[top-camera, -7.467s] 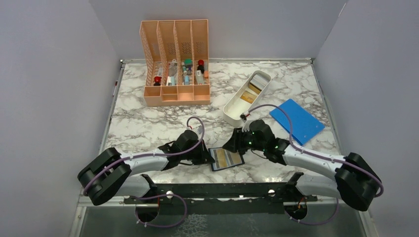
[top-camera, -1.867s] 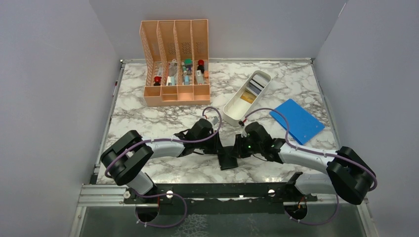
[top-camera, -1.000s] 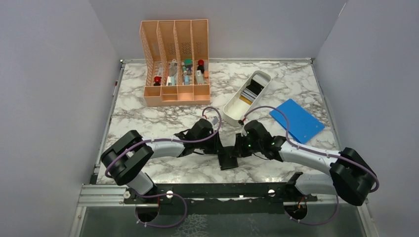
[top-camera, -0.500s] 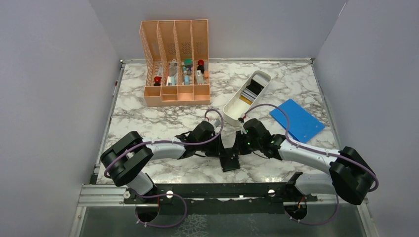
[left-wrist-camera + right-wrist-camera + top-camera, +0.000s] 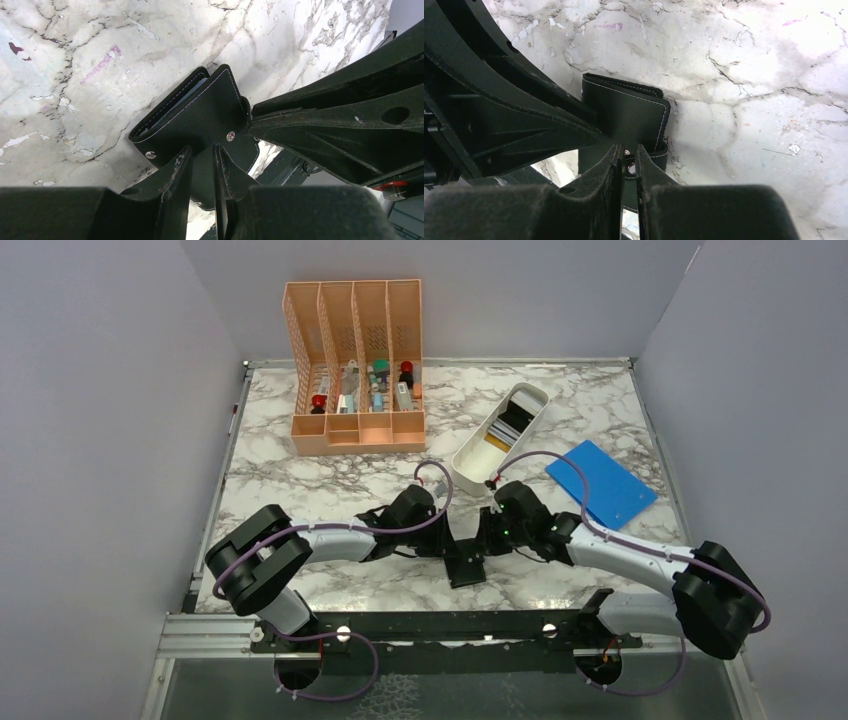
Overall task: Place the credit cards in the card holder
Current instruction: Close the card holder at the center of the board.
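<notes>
The black card holder (image 5: 466,568) lies folded shut on the marble table near its front edge, between my two grippers. It also shows in the left wrist view (image 5: 200,112) and the right wrist view (image 5: 634,112). My left gripper (image 5: 449,545) is shut against the top of the holder, with nothing between its fingers. My right gripper (image 5: 482,543) is shut on the snap tab with its metal studs (image 5: 628,155). Some credit cards (image 5: 503,428), tan and white with a dark stripe, lie in the white oblong tray (image 5: 470,468). No card shows at the holder now.
A peach slotted organizer (image 5: 355,370) with small items stands at the back left. A large flat blue rectangle (image 5: 600,483) lies right of the tray. The two arms meet at the front middle of the table (image 5: 300,480).
The holder lay open with cards showing inside 7.5 s ago; now it is folded shut. Over the last second both grippers and the holder shifted only slightly.
</notes>
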Available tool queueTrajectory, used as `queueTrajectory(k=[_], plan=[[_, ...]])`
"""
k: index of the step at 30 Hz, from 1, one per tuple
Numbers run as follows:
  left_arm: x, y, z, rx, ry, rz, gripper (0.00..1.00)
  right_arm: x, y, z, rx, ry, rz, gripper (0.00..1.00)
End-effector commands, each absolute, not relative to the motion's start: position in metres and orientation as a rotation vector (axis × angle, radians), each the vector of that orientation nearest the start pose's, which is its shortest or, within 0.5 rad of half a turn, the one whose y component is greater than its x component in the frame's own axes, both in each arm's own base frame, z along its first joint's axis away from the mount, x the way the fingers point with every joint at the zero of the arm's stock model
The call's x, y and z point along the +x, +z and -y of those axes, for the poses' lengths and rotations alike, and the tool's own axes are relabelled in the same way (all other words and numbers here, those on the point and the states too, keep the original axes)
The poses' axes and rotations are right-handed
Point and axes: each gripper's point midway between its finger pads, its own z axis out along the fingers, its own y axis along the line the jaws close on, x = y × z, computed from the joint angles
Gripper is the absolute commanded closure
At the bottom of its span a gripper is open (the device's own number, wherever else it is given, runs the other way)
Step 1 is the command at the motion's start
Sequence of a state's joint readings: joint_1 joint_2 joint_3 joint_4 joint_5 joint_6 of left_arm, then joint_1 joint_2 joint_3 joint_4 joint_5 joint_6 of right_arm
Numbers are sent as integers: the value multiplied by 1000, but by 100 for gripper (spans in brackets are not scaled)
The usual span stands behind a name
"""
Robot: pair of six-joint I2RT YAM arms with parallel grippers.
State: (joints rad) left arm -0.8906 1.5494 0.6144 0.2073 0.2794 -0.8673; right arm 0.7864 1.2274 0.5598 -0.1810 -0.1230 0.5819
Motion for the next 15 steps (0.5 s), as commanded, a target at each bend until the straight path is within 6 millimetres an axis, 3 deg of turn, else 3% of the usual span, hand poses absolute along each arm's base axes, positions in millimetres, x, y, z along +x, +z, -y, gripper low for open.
queueTrajectory(k=[1, 10, 15], plan=[[172, 26, 325, 180, -1028, -2603, 75, 182, 59, -236, -320, 682, -2523, 82], [172, 29, 325, 178, -1035, -2594, 75, 177, 51, -232, -317, 679, -2540, 82], [172, 30, 325, 177, -1037, -2590, 75, 179, 63, -237, -305, 727, -2499, 78]])
